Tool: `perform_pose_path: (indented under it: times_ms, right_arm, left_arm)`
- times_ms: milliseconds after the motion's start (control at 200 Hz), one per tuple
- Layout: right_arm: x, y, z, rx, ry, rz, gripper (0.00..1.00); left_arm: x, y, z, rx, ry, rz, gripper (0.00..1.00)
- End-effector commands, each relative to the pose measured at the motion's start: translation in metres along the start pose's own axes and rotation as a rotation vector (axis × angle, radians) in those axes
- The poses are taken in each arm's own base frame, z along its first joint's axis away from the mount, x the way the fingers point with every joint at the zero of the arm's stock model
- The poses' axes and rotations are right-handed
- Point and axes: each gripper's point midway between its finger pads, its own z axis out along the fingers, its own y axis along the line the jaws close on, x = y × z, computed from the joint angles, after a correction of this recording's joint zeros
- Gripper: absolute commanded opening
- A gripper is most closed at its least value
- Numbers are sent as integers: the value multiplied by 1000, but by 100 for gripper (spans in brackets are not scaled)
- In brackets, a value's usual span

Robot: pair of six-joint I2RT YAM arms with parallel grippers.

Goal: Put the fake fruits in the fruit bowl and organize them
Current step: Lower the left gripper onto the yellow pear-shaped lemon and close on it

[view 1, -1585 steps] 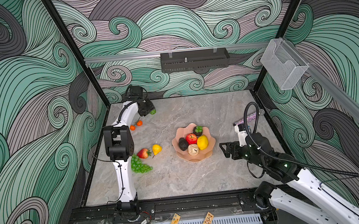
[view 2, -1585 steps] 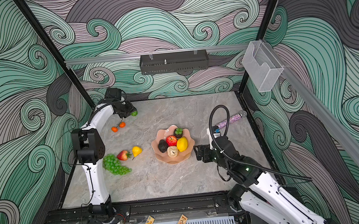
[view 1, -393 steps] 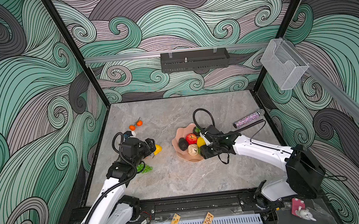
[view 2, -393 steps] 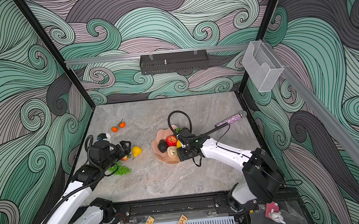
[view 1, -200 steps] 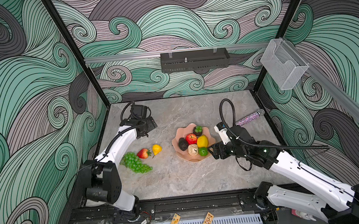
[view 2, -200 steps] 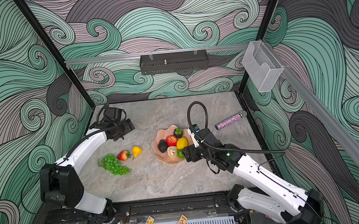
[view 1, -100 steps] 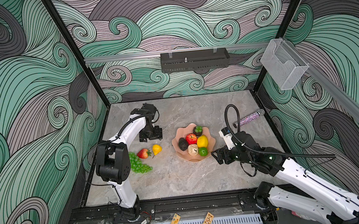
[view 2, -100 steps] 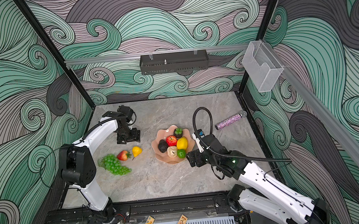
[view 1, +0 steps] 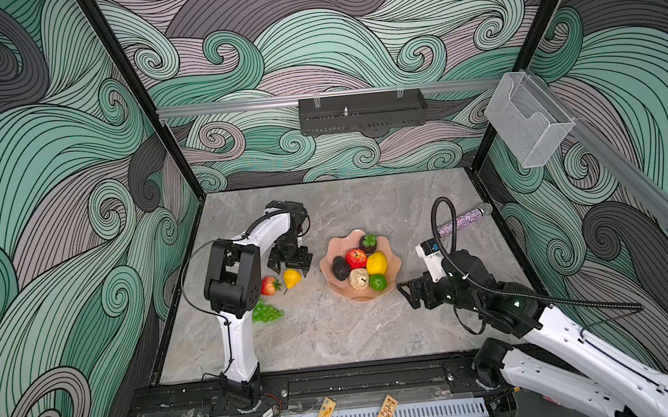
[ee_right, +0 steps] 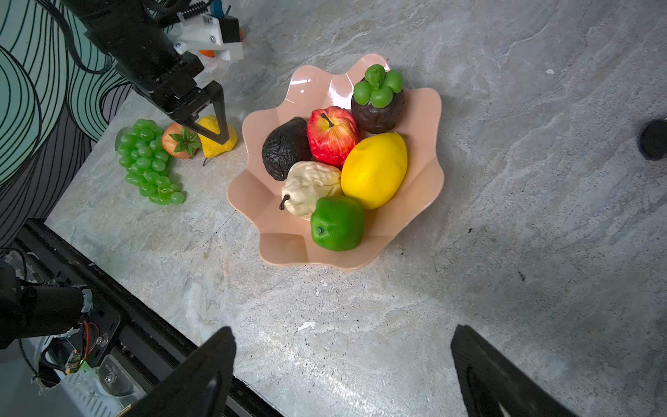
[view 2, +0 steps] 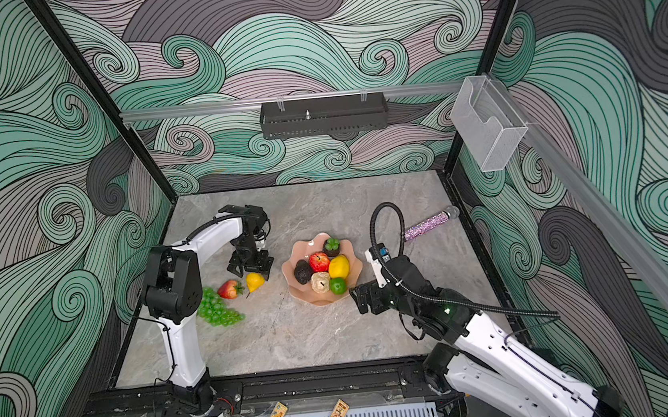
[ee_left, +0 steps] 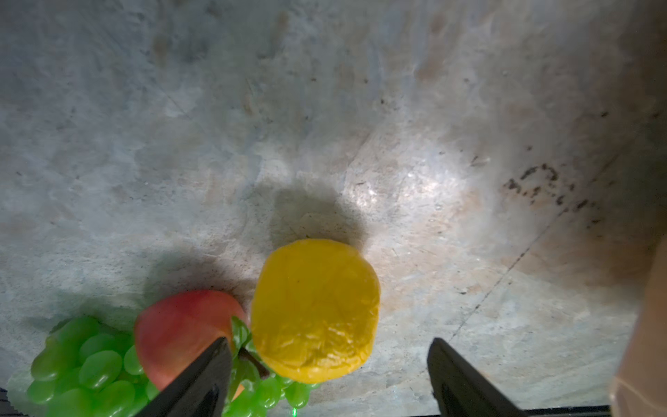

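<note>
We are looking into a robotics lab's test cell, not a home. Walls of printed teal-and-grey swirl panels (view 1: 48,162) stand in a black metal post frame (view 1: 140,96), with a silver aluminium rail (view 1: 230,106) across the back. A white-and-black robot arm on the left (view 1: 234,344) and its twin on the right (view 1: 565,333) are bolted to a black base rail (view 1: 361,382) fronting a grey marble-look tabletop (view 1: 336,334). The fruits on it are glossy plastic fruits (view 1: 376,263).

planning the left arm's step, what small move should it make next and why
Probably lower the left gripper straight down and close on the small yellow fruit. Its jaws stand open over that fruit, which lies on the table beside the smooth red fruit, outside the fruit bowl.
</note>
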Motion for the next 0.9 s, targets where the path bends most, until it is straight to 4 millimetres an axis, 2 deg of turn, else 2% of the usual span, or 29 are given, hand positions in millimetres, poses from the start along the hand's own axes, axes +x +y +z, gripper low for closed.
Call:
perform_pose_path:
  times_ms: [0, 290, 420, 530, 730, 896]
  right_arm:
    - [1, -8, 0, 31, -13, 7, 94]
    - [2, -10, 1, 37, -6, 9, 95]
    - [1, -9, 1, 36, -5, 6, 95]
    - [2, -9, 1, 33, -2, 7, 95]
    - [2, -9, 0, 34, -6, 11, 95]
    - [-3, -8, 0, 31, -20, 23, 95]
  left_arm:
    - [4, 2, 2, -18, 52, 20, 87]
    - [2, 1, 15, -17, 91, 0, 66]
    - [3, 3, 22, -29, 112, -9, 64]
    - [2, 3, 22, -31, 113, -15, 54]
    - [-2, -1, 6, 14, 42, -64, 49]
    - [-3, -4, -35, 101, -119, -171, 48]
